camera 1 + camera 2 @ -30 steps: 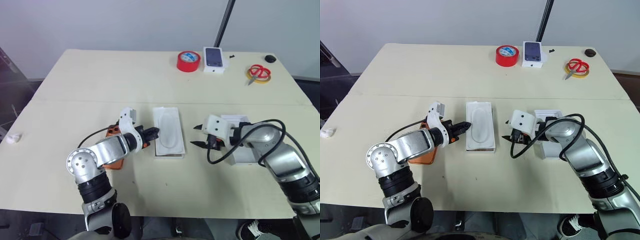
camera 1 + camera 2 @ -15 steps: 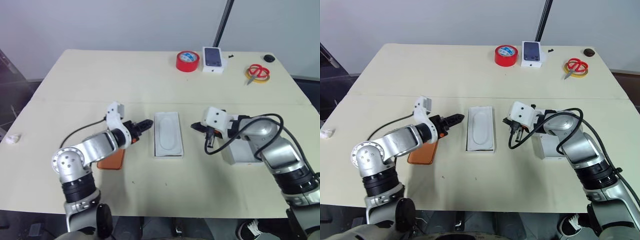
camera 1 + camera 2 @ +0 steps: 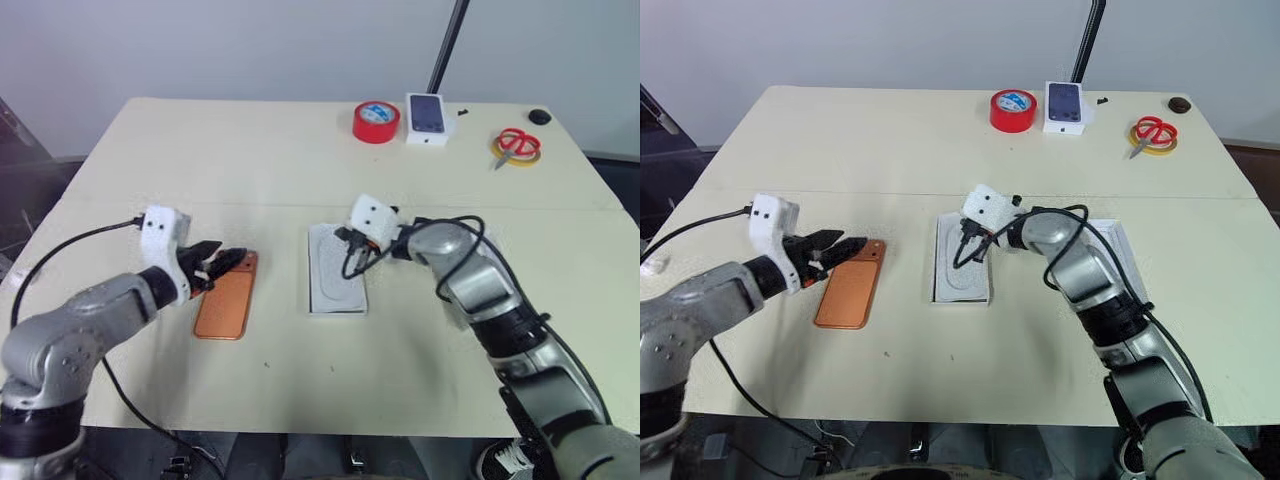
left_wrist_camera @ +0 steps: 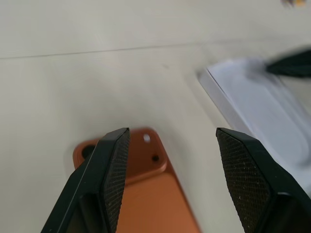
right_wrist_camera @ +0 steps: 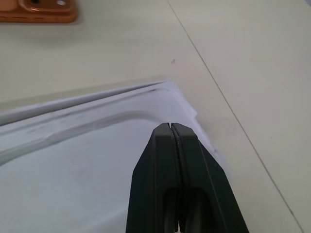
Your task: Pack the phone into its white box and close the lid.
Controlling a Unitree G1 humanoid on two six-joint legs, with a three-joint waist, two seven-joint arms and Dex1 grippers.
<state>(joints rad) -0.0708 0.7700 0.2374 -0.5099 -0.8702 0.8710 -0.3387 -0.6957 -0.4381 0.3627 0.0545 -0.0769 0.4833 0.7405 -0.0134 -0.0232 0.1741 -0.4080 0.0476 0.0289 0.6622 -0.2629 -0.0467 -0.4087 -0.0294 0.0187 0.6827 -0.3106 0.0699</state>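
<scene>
White shallow cardboard box (image 3: pixel 962 259) lies mid-table with a flat white insert with an oval recess seated in it; the right gripper (image 3: pixel 968 243), jaws pressed together, noses over its corner. Left of it, apart, the flat copper-orange phone (image 3: pixel 851 296) lies camera-side up: rigid, slick, probably best pinched across its long edges. Left gripper (image 3: pixel 852 245) hovers there, jaws apart.

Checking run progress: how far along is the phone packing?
Early. Done: nothing packed. The phone lies bare on the table, the open left gripper over its top end. In hand: the shut right gripper sits over the white insert. Left: boxing the phone, closing the lid.
</scene>
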